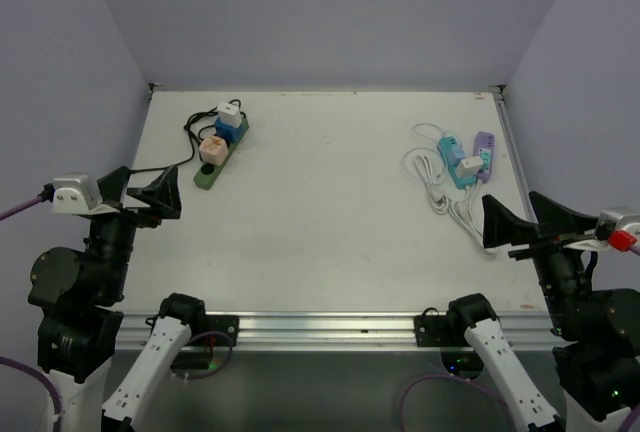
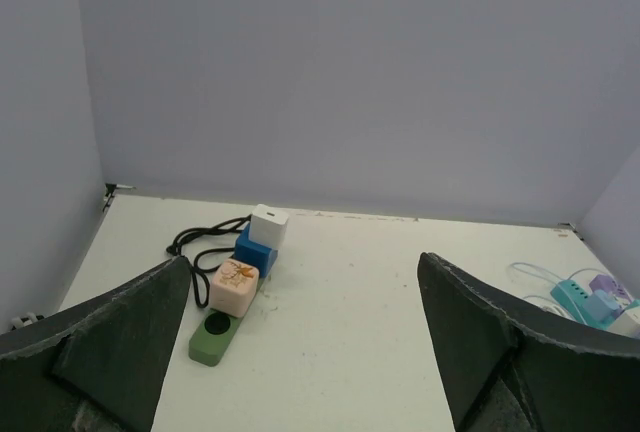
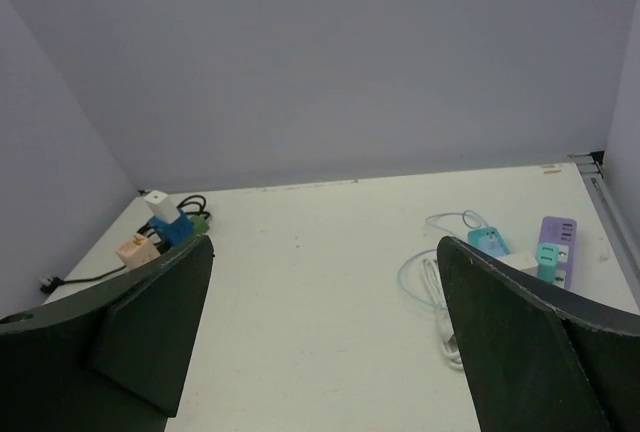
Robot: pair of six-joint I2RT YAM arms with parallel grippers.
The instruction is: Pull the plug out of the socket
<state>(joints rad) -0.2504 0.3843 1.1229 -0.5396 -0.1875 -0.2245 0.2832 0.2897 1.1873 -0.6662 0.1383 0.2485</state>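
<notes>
On green strip [image 1: 205, 179], white plug [image 1: 230, 110], blue plug [image 1: 228, 129], pink plug [image 1: 211, 149]

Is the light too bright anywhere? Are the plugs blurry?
Top external view: even light, no glare on the table, faint shadows by the green strip. Left wrist view: the pink plug looks sharp. Right wrist view: the purple strip is small but clear; the right gripper's jaws fill the bottom corners.

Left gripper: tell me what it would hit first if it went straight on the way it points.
Probably nothing near. The open left gripper aims over bare table, just right of the green power strip; beyond lies only the back wall. Depth is unclear, so it might graze the strip.
</notes>
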